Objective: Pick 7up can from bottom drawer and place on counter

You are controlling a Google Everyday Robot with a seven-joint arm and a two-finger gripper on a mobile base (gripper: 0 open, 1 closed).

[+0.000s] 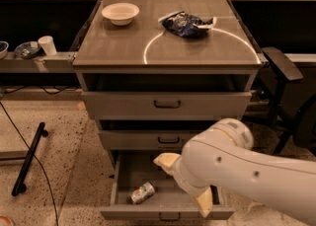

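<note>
The 7up can [142, 193] lies on its side in the front left part of the open bottom drawer [168, 214]. My gripper [185, 181] hangs over the drawer's right half, right of the can and not touching it. Its two cream fingers [166, 160] stand apart, so it is open and empty. My white arm hides the drawer's right side. The counter [123, 47] above is grey-brown with a thin white circle line.
A white bowl [120, 13] and a dark blue snack bag [186, 23] sit on the counter. The two upper drawers [167, 104] are slightly pulled out. A shelf with cups [47, 45] is at left, a black chair [282, 72] at right, a black pole [29, 158] on the floor.
</note>
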